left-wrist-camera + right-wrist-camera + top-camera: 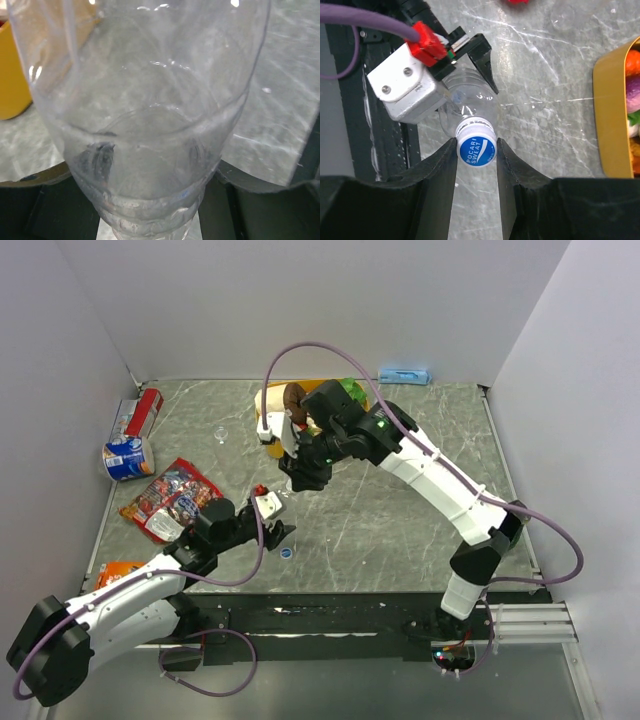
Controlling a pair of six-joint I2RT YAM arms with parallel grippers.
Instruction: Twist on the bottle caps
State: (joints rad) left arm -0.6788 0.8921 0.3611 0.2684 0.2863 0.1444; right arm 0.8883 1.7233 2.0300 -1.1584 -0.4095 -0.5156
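One clear bottle (150, 125) clasped by left claw (278, 520), right claw (477, 150) pinching its blue-topped white cap (477, 148), yellow tub (600, 110) nearby

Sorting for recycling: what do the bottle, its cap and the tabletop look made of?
Bottle: clear glossy plastic, likely; what lies behind shows through it. Cap: opaque white plastic, seemingly, with white printed lettering on its blue top. Tabletop: grey with white veins, slight sheen; stone or laminate, cannot tell.
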